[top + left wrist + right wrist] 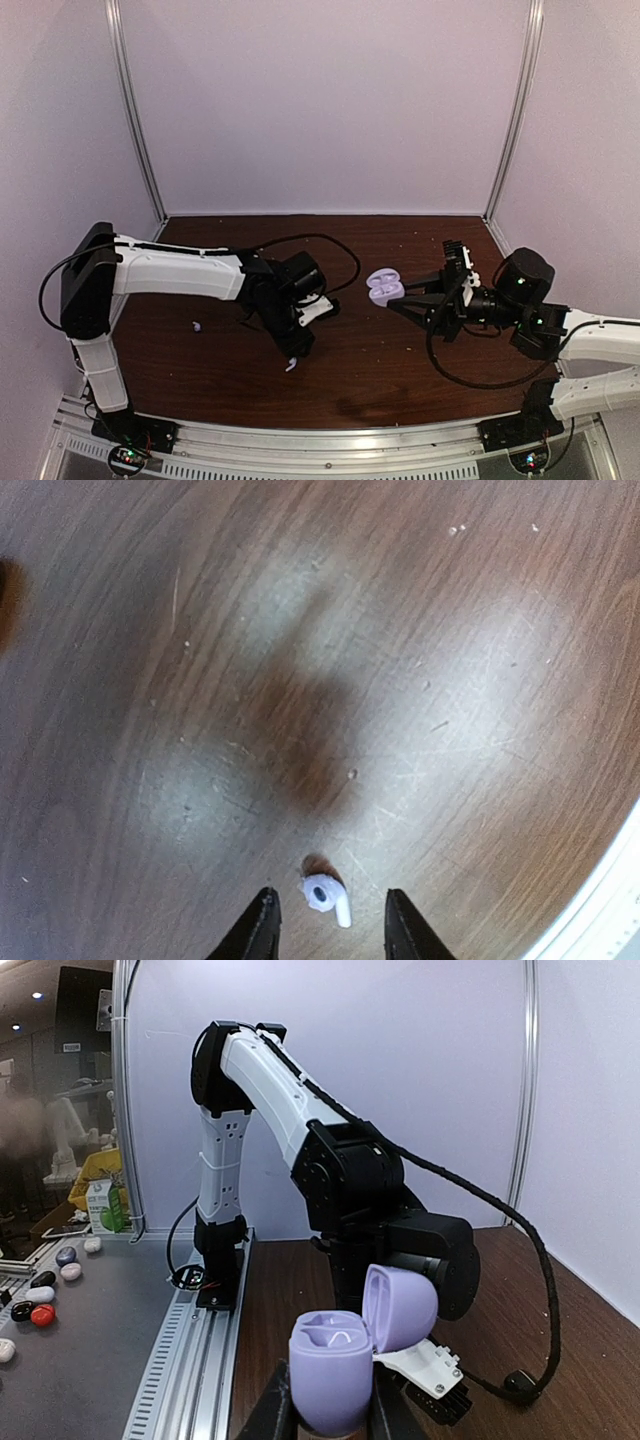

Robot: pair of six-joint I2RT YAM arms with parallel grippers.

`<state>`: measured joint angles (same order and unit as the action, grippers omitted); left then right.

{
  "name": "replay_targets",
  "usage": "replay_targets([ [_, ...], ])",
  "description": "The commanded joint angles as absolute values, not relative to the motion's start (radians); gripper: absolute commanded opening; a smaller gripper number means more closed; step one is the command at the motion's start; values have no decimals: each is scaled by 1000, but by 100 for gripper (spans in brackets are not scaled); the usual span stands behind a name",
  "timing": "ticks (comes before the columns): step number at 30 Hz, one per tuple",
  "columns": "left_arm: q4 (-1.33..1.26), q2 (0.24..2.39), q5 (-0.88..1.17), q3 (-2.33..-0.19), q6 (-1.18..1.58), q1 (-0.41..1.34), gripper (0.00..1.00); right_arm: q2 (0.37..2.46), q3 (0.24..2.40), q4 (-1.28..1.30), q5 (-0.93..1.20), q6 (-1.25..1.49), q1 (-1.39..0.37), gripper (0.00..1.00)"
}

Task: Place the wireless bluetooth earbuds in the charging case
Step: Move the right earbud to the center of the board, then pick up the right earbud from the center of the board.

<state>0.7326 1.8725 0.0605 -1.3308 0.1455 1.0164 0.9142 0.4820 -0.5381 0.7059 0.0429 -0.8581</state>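
The left arm bends down over the tabletop (pixel 300 630), its gripper (pixel 328 925) released, fingers straddling one earbud (pixel 322 892) lying there. The right arm reaches inward, its gripper (pixel 330 1418) clamping the opened charging case (pixel 335 1370) aloft.

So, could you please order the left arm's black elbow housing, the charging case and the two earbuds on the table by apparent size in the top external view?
Largest to smallest:
1. black elbow housing
2. charging case
3. near earbud and far-left earbud: both tiny and look alike, so unranked.
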Motion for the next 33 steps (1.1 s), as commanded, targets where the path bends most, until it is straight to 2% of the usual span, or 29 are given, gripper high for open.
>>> replay_targets([
  [1, 786, 1869, 149, -1347, 266, 985, 37, 885, 488, -536, 684, 18, -860, 0],
  [24, 856, 2028, 116, -1392, 317, 964, 29, 887, 480, -532, 666, 20, -859, 0],
  [33, 890, 2051, 89, -1409, 289, 1015, 25, 892, 481, -523, 661, 19, -859, 0],
])
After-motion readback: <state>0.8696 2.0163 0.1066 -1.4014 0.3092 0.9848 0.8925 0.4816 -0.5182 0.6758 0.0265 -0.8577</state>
